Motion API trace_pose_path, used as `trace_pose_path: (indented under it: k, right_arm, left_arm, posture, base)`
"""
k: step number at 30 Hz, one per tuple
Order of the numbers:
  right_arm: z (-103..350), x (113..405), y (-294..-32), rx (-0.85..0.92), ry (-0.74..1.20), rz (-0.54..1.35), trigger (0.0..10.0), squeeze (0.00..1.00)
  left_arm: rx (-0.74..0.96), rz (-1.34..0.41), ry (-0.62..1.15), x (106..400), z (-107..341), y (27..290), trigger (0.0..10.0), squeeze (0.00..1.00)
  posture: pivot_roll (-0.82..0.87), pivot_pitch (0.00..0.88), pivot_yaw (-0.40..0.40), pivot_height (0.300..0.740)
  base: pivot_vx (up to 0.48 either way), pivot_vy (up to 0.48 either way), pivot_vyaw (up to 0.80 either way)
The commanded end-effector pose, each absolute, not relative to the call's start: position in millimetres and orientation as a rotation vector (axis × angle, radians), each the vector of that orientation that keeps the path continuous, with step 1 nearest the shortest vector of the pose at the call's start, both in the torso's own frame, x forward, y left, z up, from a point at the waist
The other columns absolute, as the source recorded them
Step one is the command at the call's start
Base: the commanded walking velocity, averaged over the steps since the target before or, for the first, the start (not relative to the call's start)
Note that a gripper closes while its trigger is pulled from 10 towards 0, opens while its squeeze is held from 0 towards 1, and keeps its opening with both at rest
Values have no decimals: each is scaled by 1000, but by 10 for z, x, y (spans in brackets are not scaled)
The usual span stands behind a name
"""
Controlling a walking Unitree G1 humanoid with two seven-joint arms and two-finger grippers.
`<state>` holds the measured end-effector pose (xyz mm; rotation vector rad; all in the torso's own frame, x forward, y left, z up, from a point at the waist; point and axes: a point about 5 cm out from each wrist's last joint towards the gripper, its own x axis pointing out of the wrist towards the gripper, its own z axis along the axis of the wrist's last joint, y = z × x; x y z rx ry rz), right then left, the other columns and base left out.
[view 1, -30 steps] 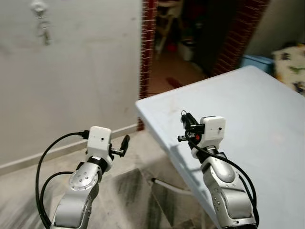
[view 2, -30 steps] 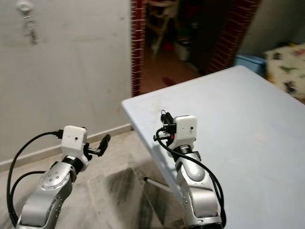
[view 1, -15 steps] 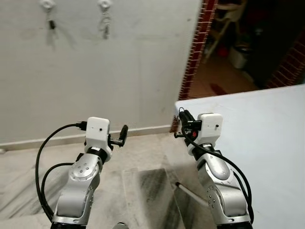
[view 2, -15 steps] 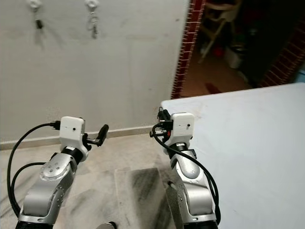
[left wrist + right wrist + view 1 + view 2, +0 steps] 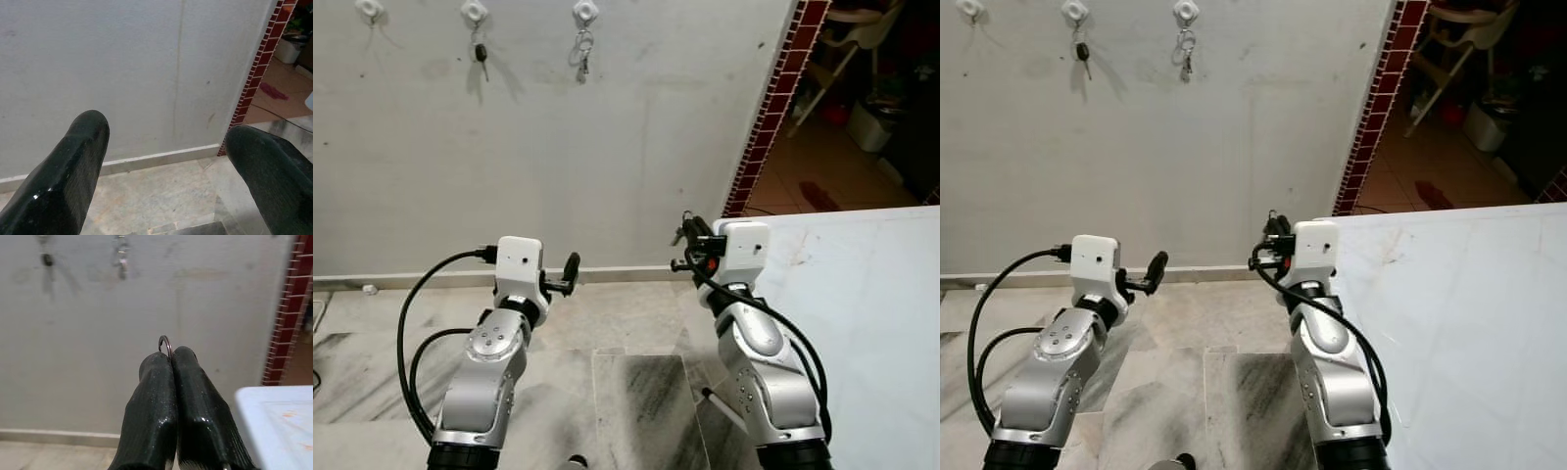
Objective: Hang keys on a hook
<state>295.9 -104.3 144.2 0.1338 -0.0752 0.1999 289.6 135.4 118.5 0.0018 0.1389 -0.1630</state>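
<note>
– What lies ahead of the grippers?

– A grey plastered wall, well beyond both. High on it are three white hooks: two carry hanging keys, one is bare. No readable writing anywhere.

– And beside them?

– A white table just beside the right gripper, with a red brick pillar beyond.

– The grippers themselves?

– The right one's fingers are pressed together, clamping a thin metal key ring that pokes out at their tips. The left gripper has fingers spread apart, holding nothing.
</note>
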Motion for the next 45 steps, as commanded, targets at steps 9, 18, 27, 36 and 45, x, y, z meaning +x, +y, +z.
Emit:
trace_pose_path:
  k: [9, 18, 27, 36, 45]
  right_arm:
    - [1422, 2984, -1010, 123, -52, 214, 10000, 0]
    - [1439, 3006, -1043, 117, -45, 221, 10000, 0]
    - [1477, 3107, -1178, 108, -50, 194, 10000, 0]
    - [1416, 3061, -1106, 102, -35, 214, 10000, 0]
    - [1399, 3034, -1128, 97, -30, 214, 10000, 0]
  left_arm:
    - [-9, -173, 148, 2915, 1164, 1340, 10000, 0]
    - [-32, -164, 164, 2937, 1147, 1313, 10000, 0]
    - [-37, -177, 166, 2957, 1146, 1302, 10000, 0]
    - [-38, -160, 153, 2963, 1163, 1327, 10000, 0]
    - [-43, -177, 159, 2952, 1144, 1258, 10000, 0]
  posture:
    - [195, 0, -63, 740]
    - [190, 0, -68, 740]
    - [204, 0, -73, 740]
    - [193, 0, -70, 740]
    - [175, 0, -64, 740]
  base:
    - [0, 480, 0]
    - [0, 480, 0]
    - [0, 480, 0]
    - [0, 480, 0]
    - [0, 480, 0]
